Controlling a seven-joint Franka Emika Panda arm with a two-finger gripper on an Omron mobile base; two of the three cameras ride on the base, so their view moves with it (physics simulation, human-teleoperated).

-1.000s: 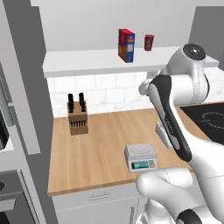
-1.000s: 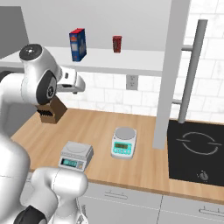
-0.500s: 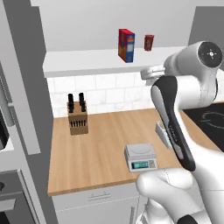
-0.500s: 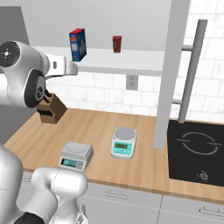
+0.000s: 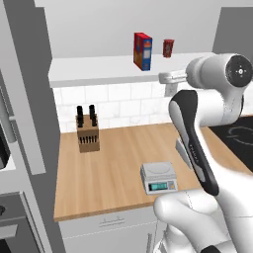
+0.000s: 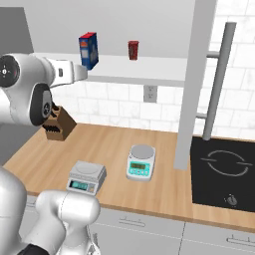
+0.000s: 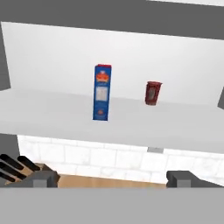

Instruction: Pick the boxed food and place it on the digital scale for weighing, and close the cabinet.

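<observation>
1. On the open cabinet shelf, toward its middle: boxed food, upright, narrow blue side facing the hand, red front turned aside; small dark red can stands well apart from it, farther along the shelf
2. Handling, judged: rigid cardboard carton, probably light, smooth-faced and tall for its footprint, so liable to tip if nudged at the top
3. Hold, judged: across the two broad faces, around mid-height, fingers square to the faces
4. Gripper: fingers spread wide, nothing between them, carton well apart ahead and slightly above
5. Arm pose: raised to shelf height, forearm rising steeply, hand pointing at the shelf front edge
6. Digital scale: near the worktop's front edge, platform bare; round-pan scale beside it
7. Cabinet door stands open, bar handle toward the hob side
</observation>
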